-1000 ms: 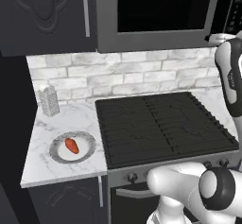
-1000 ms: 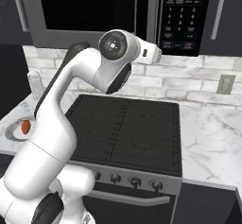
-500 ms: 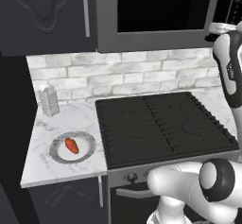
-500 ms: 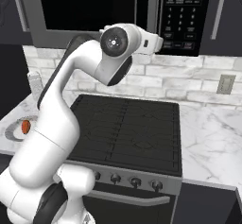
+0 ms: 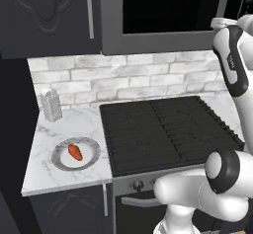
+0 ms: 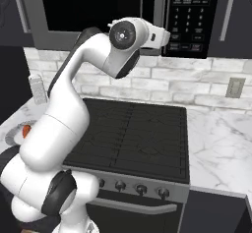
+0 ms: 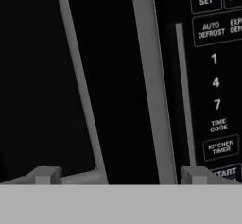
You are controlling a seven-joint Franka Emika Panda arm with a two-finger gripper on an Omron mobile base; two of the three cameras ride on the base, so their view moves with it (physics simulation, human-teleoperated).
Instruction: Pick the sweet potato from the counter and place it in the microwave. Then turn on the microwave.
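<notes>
one sweet potato on plate, counter; tool spread wide, empty, facing microwave door.

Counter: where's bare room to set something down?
Right of the stovetop, the counter is a bare marble stretch running back to the wall outlet. Left of the stovetop it is crowded: the plate with the sweet potato sits in front, the grater behind, leaving a narrow strip between.
</notes>
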